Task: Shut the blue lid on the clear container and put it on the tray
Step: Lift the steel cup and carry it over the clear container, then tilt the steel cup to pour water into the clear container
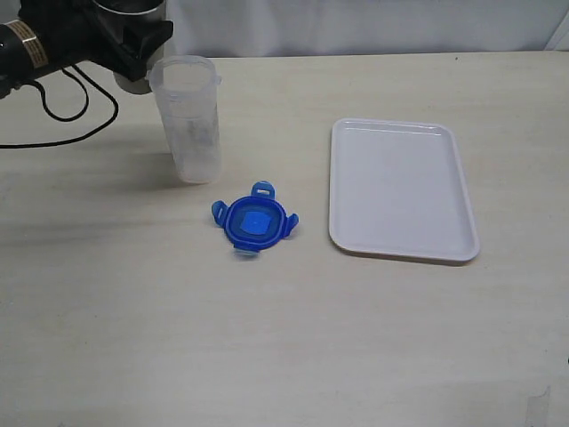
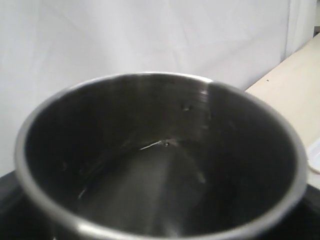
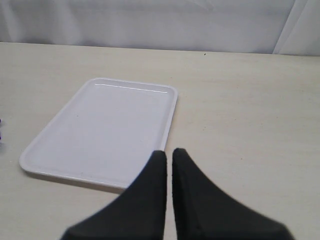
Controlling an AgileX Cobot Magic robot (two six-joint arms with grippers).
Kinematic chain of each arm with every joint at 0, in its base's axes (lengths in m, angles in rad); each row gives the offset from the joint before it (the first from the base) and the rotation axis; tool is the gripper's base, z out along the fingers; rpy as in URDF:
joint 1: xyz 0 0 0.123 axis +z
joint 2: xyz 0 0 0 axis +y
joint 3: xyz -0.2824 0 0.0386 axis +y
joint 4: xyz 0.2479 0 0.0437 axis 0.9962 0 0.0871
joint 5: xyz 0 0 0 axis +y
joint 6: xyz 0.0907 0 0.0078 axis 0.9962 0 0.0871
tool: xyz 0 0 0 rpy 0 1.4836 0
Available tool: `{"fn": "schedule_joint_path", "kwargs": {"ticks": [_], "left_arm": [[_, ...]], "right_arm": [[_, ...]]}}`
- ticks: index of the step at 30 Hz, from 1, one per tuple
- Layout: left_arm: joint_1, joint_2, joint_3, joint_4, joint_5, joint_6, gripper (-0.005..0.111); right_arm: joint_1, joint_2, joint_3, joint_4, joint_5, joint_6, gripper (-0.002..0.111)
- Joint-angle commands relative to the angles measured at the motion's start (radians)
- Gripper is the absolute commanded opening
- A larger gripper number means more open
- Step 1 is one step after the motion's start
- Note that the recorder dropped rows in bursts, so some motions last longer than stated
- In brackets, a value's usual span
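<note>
1. Beige tabletop (image 1: 267, 356) fills the exterior view, with a white curtain (image 1: 356, 27) behind it.
2. The clear container (image 1: 188, 120) stands upright at upper left, its mouth open.
3. The blue lid (image 1: 255, 221) lies flat near centre (flaps splayed), apart from the container and the tray (image 1: 400, 191), which lies right of centre.
4. The left gripper (image 1: 138, 49), in the top-left corner, is clamped wide around a grey metal cup (image 2: 160, 165) just behind the container.
5. The right gripper (image 3: 169, 165) has its fingers pressed together and holds nothing, near the tray's edge.

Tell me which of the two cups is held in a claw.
The grey metal cup, in the left claw; the clear plastic one stands on the table, lidless.
</note>
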Motion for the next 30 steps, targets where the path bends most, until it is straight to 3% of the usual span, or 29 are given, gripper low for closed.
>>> {"fn": "schedule_joint_path", "kwargs": {"ticks": [1,30], "left_arm": [[0.0,-0.023,-0.014,-0.028,-0.063,0.114,0.0],[0.0,-0.023,-0.014,-0.028,-0.068,0.44,0.0]], "right_arm": [[0.002,-0.004,0.002,0.002,-0.011,0.002,0.004],[0.002,-0.004,0.002,0.002,-0.011,0.002,0.004]]}}
